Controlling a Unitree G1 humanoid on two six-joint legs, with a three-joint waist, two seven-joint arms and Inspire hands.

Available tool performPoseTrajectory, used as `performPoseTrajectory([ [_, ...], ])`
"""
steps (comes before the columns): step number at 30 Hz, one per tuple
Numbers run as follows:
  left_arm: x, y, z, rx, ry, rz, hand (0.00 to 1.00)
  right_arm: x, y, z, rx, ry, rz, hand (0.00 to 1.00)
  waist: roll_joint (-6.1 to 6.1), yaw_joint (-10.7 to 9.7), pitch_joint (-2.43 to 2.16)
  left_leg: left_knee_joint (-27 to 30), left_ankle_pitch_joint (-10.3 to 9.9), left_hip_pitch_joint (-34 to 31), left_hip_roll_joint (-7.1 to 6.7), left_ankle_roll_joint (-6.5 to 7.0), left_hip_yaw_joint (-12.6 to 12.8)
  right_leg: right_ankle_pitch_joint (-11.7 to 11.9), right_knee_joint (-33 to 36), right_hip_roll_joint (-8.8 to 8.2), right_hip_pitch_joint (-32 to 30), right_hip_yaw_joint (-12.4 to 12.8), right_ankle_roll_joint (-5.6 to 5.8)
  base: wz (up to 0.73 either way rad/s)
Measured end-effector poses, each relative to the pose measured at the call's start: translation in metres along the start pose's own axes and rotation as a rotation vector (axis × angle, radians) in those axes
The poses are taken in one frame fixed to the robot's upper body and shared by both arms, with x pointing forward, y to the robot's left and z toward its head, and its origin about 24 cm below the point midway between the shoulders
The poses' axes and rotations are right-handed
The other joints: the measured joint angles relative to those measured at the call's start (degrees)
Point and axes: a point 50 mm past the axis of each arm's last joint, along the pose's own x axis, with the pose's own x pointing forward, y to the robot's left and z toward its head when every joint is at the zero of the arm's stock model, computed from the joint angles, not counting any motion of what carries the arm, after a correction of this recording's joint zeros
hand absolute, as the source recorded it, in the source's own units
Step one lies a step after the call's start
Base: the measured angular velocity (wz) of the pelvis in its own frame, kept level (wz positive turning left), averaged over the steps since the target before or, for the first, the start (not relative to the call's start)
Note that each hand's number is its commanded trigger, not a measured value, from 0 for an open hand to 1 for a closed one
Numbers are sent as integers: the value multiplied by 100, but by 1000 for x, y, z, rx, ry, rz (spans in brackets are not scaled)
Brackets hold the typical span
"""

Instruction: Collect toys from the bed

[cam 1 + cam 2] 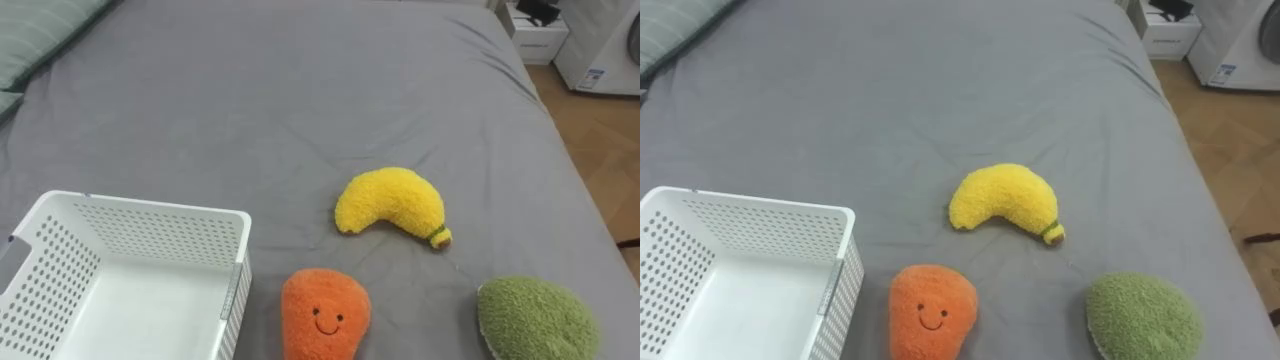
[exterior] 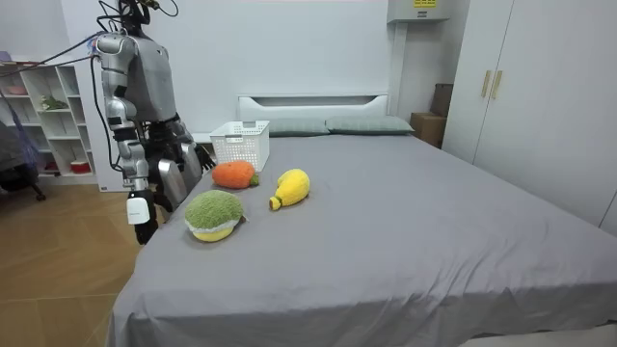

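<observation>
The orange plush toy (image 1: 325, 315), laid on the bed (image 1: 300, 90) beside the white basket (image 1: 150, 235) with the yellow toy (image 1: 390, 203) and green toy (image 1: 535, 320) near, is judged soft and light, best clasped round its middle, while the right hand (image 2: 142, 220), hung at the bedside, is open.

I can read no text; the blue label (image 1: 597, 78) on the far-right white appliance (image 1: 603, 45) seems printed but too small.
</observation>
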Motion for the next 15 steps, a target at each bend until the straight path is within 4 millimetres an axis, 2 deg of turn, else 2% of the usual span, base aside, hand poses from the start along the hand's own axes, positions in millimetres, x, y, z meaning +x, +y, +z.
performPoseTrajectory([
  [9,-1,1,-9,24,38,1,0,0,2,1,30,16,11,0,13,-8,-4,-7,0,5,-2,1,-5,2,1,0,8,-5,1,0],
  [15,-1,0,-9,19,62,-3,0,0,4,-4,110,54,50,0,9,-33,4,-9,-1,71,0,0,-38,-2,-16,-3,72,-24,5,1],
])
